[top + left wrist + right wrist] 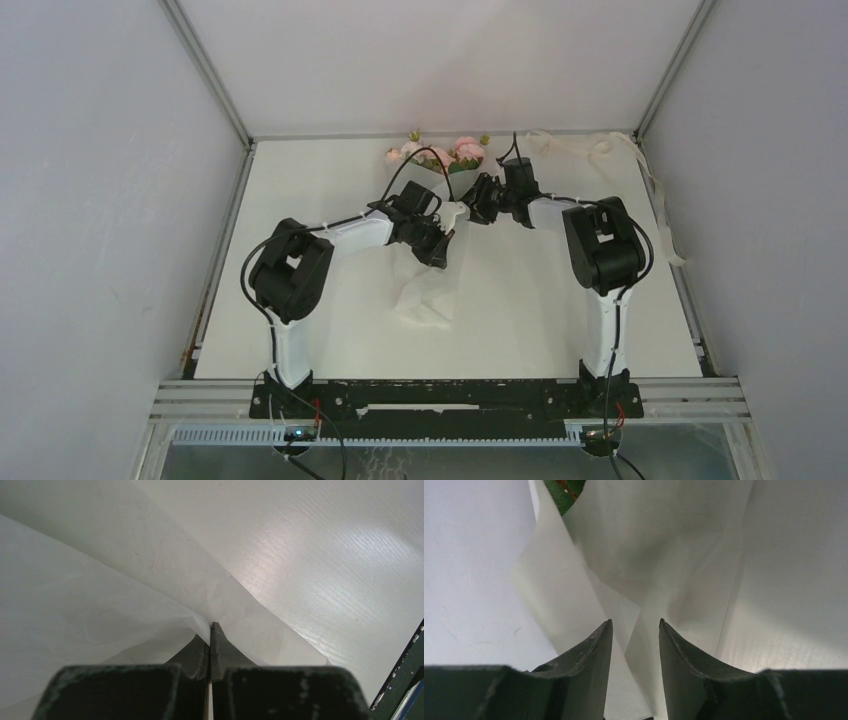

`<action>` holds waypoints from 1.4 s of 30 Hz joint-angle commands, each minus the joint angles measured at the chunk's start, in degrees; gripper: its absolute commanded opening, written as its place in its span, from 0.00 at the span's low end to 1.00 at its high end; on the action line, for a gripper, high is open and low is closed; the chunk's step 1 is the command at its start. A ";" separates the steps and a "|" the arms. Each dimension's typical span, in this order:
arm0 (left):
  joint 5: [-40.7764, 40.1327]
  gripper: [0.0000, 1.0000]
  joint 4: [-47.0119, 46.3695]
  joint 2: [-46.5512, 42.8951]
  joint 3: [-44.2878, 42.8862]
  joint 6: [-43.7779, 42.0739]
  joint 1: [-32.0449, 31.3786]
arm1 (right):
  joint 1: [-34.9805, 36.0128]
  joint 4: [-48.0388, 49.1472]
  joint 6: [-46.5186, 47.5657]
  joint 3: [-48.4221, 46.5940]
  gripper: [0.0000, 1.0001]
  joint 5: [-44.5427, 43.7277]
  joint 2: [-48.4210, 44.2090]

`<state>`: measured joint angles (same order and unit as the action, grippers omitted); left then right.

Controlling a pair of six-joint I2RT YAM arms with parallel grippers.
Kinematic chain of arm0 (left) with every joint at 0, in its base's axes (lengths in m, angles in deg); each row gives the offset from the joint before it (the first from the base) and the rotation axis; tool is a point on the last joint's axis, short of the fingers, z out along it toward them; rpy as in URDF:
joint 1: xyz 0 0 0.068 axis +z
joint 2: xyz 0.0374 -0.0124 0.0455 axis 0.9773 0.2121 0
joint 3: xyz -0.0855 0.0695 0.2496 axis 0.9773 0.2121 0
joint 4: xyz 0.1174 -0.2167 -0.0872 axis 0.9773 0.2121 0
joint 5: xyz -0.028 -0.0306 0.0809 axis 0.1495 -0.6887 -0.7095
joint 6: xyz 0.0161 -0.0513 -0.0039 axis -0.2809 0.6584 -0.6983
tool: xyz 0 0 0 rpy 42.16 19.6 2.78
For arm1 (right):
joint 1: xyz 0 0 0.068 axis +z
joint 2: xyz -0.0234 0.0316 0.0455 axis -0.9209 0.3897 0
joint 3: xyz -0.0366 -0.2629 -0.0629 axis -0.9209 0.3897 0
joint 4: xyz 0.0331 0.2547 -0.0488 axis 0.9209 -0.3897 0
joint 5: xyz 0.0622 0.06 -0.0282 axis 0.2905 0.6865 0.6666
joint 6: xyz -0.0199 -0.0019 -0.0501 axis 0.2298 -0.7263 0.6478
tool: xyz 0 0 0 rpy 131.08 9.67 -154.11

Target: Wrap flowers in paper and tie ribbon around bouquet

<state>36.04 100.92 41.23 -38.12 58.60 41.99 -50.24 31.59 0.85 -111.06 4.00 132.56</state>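
Flowers (pixel 440 153) sheathed in paper (pixel 425 295) on the desk (pixel 300 180), long axis running straight away from the arms. The blooms lie beyond both hands. The loose crumpled tail of the paper lies on the near side of the left hand (pixel 210 625), toward the arm bases. The left hand is closed tight, with a tented fold of the paper pinched at its tips. The right hand (pixel 634 625) meets the wrap from the opposite side, just beside the left. Its jaws stand partly apart, and an overlapping flap of paper passes between them without being clamped. Green leaf shows past that flap, farther out from the right hand. The ribbon (pixel 598 145) lies well apart, beyond and outboard of the right hand along the far right edge of the desk. The right arm is judged the nearer one to reach the ribbon, while the left hand's pinch keeps the wrap from springing open.
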 commanded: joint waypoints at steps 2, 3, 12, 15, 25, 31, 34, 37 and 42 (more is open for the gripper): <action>1.17 0.00 -1.14 -0.79 0.85 -1.12 -0.50 | 0.72 4.32 -1.04 -3.71 0.46 4.02 2.11; 1.10 0.00 -1.19 -0.76 0.87 -1.12 -0.42 | 0.80 5.39 -1.79 -3.68 0.45 5.04 2.52; 0.87 0.00 -1.18 -0.76 0.80 -1.04 -0.40 | 1.37 10.53 -6.93 -3.73 0.41 9.80 3.98; 0.86 0.00 -1.21 -0.74 0.67 -1.06 -0.44 | 1.32 9.67 -6.51 -3.56 0.22 9.87 3.17; 0.90 0.00 -1.13 -1.40 0.67 -1.04 -0.38 | -0.85 1.20 2.61 3.21 0.00 0.43 -7.41; 0.51 0.00 -0.57 -1.50 0.71 -1.84 -0.41 | -2.65 -1.49 6.26 9.29 0.00 -4.91 -15.35; 0.16 0.00 0.02 -1.56 0.47 -2.48 -0.43 | -4.23 -1.96 7.13 11.93 0.00 -6.12 -17.26; -0.66 0.00 1.19 -1.50 -0.23 -3.51 -0.39 | -5.30 -3.48 8.37 13.02 0.00 -8.45 -18.15; -1.47 0.00 2.19 -1.37 -0.88 -4.50 -0.43 | -5.08 -2.62 8.00 13.27 0.00 -8.44 -16.99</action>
<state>35.74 101.84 41.23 -38.12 56.50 41.97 -55.36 27.61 7.34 -97.55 -2.58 116.23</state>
